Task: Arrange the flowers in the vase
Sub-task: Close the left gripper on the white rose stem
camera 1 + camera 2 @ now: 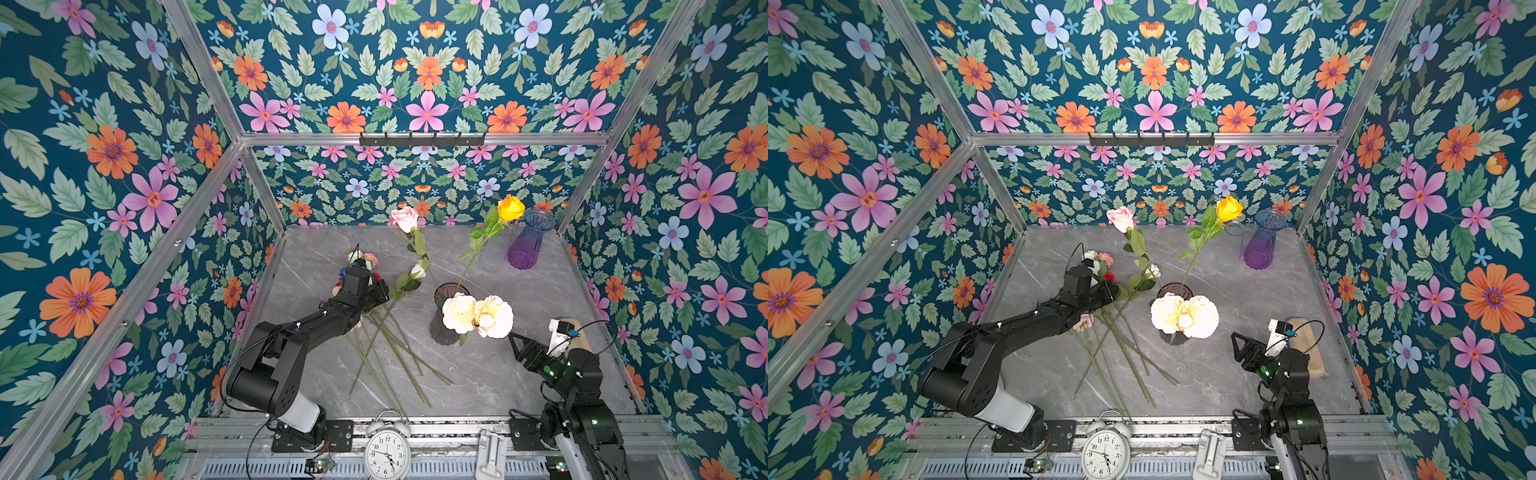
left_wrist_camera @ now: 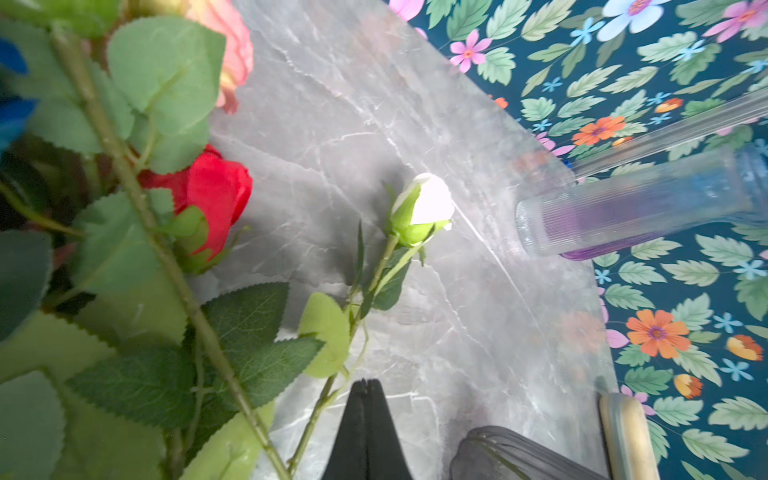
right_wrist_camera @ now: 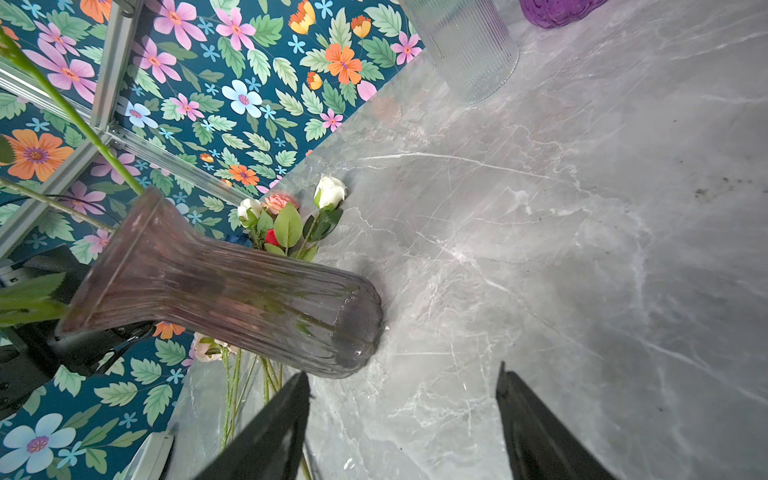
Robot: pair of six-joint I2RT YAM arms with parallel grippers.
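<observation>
A dark smoked-glass vase [image 1: 445, 332] [image 3: 232, 291] stands mid-table and holds two cream peonies [image 1: 478, 316] and a tall yellow rose [image 1: 511, 208]. Loose flowers lie in a pile to its left, their stems [image 1: 390, 345] fanned toward the front. A pink rose [image 1: 405, 218] rises from the vase too. My left gripper [image 1: 384, 291] [image 2: 365, 382] is over the pile's leaves, shut, with nothing seen between its jaws. The stem of a white bud [image 2: 428, 203] runs just beside them, and a red rose [image 2: 216, 195] lies close by. My right gripper [image 1: 515, 345] [image 3: 403, 370] stands open and empty, right of the vase.
A purple vase [image 1: 528, 245] and a clear ribbed vase [image 1: 1231, 245] stand at the back right. A tan block [image 1: 1306, 349] lies by the right wall behind the right arm. An alarm clock [image 1: 387, 451] and a white clip [image 1: 490, 457] sit on the front rail.
</observation>
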